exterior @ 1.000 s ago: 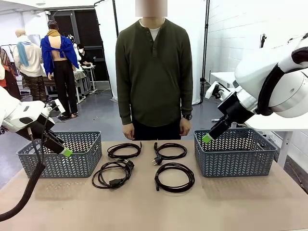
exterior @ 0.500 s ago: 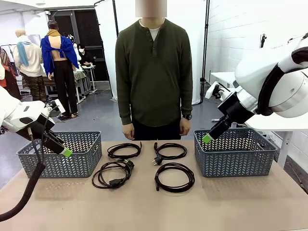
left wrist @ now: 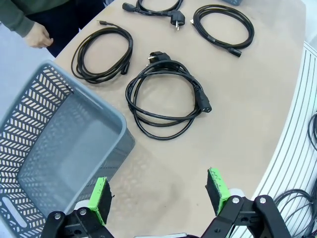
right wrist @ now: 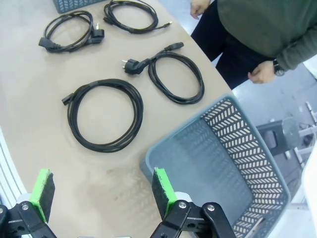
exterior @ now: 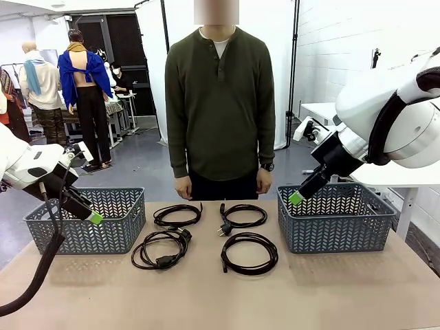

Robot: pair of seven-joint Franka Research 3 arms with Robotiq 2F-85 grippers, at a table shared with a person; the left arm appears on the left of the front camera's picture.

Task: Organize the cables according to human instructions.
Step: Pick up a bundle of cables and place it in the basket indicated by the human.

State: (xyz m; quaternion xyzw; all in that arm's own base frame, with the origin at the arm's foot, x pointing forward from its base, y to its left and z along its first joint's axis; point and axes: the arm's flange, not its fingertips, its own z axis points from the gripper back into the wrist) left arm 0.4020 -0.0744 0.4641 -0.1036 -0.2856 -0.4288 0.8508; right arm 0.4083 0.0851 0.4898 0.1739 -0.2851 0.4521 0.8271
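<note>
Several looped black cables lie in the middle of the table: two at the back and two nearer me. The human stands at the far edge with both hands hanging down. My left gripper hovers open over the left basket's near corner, and its wrist view shows its green pads apart, with a cable ahead. Over the right basket's left rim my right gripper is open too, and its own camera looks down on a cable.
A grey slotted basket stands at the table's left and another at its right, both with nothing in them. Bare tabletop runs along the near edge in front of the cables.
</note>
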